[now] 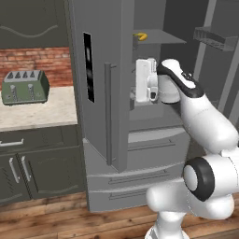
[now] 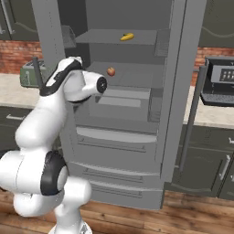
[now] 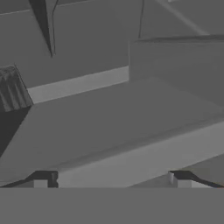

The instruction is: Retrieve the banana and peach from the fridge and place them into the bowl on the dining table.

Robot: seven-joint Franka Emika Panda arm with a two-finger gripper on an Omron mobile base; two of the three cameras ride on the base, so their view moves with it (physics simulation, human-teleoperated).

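Yellow, the banana lies on the fridge's upper shelf, long axis across it, well above the claw. The peach sits one shelf lower, just beside the hand. The claw stands open, empty.

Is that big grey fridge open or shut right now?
Open. The fridge has its doors swung wide, so its shelves are exposed, with the banana on the upper shelf and the peach on the one below.

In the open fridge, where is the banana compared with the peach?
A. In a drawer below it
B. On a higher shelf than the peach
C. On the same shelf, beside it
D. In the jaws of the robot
B: the banana lies on the upper shelf of the fridge, while the peach sits on the shelf below it.
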